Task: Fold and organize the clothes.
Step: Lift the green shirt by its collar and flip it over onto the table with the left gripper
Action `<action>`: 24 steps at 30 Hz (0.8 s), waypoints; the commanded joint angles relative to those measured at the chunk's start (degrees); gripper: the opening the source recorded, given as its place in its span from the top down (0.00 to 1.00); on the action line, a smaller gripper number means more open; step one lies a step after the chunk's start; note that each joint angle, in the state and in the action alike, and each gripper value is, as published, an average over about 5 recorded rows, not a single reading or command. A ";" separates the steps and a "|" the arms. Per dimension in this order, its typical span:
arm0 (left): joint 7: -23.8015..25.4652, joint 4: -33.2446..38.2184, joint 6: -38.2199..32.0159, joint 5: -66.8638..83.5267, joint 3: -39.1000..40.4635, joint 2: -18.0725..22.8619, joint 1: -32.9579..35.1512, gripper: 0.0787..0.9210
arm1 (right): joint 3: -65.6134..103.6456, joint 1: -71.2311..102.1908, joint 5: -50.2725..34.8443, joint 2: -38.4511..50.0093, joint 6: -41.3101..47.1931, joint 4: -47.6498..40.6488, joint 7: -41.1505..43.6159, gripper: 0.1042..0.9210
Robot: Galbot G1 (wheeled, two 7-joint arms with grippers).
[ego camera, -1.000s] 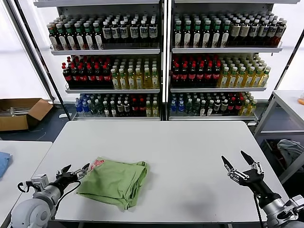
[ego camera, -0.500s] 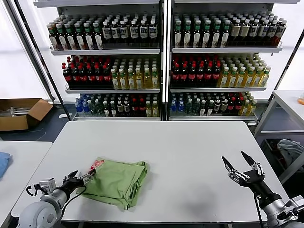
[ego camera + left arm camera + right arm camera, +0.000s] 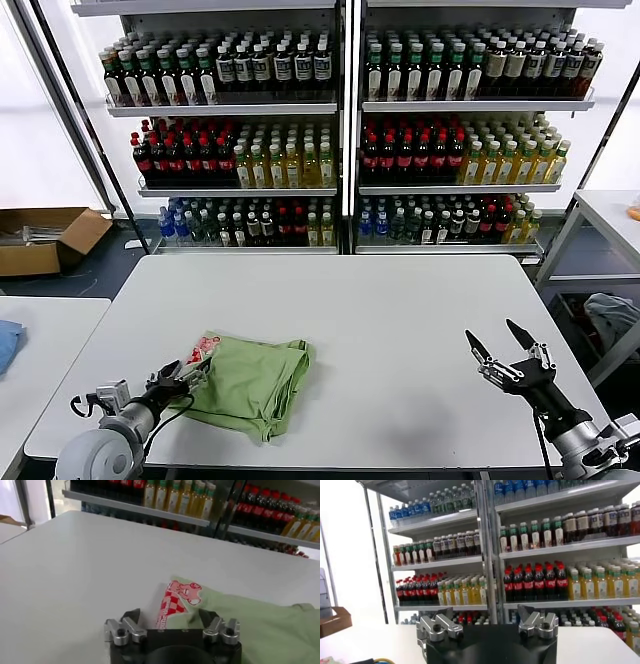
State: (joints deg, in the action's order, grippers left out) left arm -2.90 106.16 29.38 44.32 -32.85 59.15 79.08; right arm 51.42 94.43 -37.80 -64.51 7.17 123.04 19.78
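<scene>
The clothes, one light green polo shirt (image 3: 255,380), lie folded on the white table (image 3: 380,300) near its front left. The red-and-white checkered graphic (image 3: 203,347) shows at the shirt's left corner. My left gripper (image 3: 188,380) sits low on the table at the shirt's left edge. In the left wrist view the left gripper (image 3: 170,619) is open, with the shirt (image 3: 250,625) edge and its graphic (image 3: 177,597) lying between the jaws. My right gripper (image 3: 500,350) hovers open over the table's front right, holding nothing; the right wrist view shows the right gripper (image 3: 487,615) facing the shelves.
Shelves of bottles (image 3: 340,130) stand behind the table. A cardboard box (image 3: 45,235) lies on the floor at the left. A blue cloth (image 3: 5,345) rests on a side table at far left. A grey-blue cloth (image 3: 610,315) sits under the right-hand table (image 3: 610,215).
My left gripper has moved right and down towards the table until its jaws straddle the shirt's left edge, and the jaws have narrowed slightly. The right arm has stayed put.
</scene>
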 commanded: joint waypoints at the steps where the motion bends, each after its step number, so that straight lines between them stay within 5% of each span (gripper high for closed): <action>1: 0.11 -0.81 -0.12 -0.46 1.08 0.62 0.11 0.28 | 0.17 0.24 0.02 -0.09 -0.10 0.23 0.06 0.12; 14: 0.51 -1.13 -0.74 -1.35 1.46 1.12 0.81 0.72 | -0.35 0.06 0.06 1.01 -0.12 0.65 0.19 0.12; 20: -4.91 0.25 -4.98 -1.36 -0.35 2.21 0.53 0.91 | -1.89 -1.10 0.48 1.09 0.09 0.34 -0.03 0.12; 24: -8.25 1.47 -7.37 -0.65 -5.33 1.69 0.90 0.95 | -3.13 -2.03 0.80 0.98 0.30 0.32 -0.24 0.12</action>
State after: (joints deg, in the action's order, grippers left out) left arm -5.33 106.21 26.40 43.38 -32.81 61.08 79.86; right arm 49.72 93.31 -37.20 -63.60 7.40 123.43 19.62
